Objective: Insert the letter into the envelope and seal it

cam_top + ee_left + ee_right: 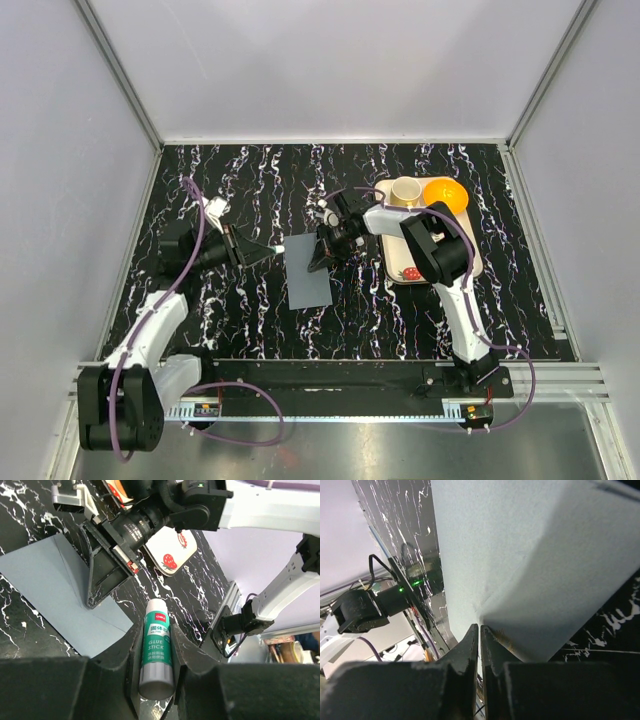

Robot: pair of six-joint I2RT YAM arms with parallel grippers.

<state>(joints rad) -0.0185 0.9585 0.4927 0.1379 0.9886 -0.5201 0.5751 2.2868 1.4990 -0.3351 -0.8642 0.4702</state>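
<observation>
The slate-grey envelope [308, 278] lies flat on the black marbled table between the two arms; in the left wrist view the envelope [45, 580] shows the creases of its pointed flap. My left gripper [262, 250] hovers just left of it, shut on a green and white glue stick [157, 650] whose white end points at the envelope. My right gripper [480, 627] is shut, its tips resting on the envelope [520, 555] at the flap's point; the right gripper [92, 602] also shows in the left wrist view. The letter shows in no view.
A strawberry-printed cream tray [470, 265] sits right of the envelope, under the right arm. It carries a cream cup [405, 192] and an orange bowl [446, 193]. An aluminium rail [330, 385] runs along the near edge.
</observation>
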